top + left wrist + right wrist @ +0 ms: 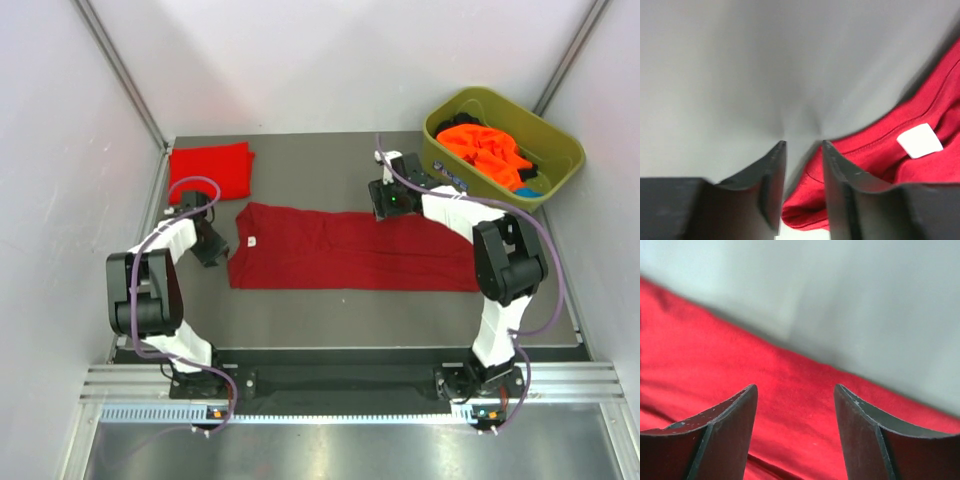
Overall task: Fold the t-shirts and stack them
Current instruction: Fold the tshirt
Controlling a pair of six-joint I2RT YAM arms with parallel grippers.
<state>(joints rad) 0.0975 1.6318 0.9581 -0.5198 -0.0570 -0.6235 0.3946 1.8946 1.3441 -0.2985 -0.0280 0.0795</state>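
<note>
Crimson shirt: I see the dark crimson t-shirt lying flat across the middle of the table, folded into a long narrow strip that runs left to right.
Neck end: its white neck label faces up at the strip's left end, just inside the collar seam.
Red shirt: the brighter red t-shirt sits as a compact folded square at the far left corner of the table, apart from the strip.
Orange shirts: the orange t-shirts are heaped loose inside the olive-green tub, which stands at the far right corner.
Left claw: my left gripper is low over the table just beside the collar end of the crimson shirt. Its fingers stand a narrow gap apart. Grey table shows between the tips and a fold of crimson hem shows lower in the gap, with nothing pinched that I can make out.
Right claw: my right gripper hangs over the strip's far edge, right of the middle. It is spread wide and holds nothing, with crimson cloth under both tips and bare table just beyond them.
Arms: from the overhead view I see each arm reaching in from its own side, the two claws well apart along the shirt.
</note>
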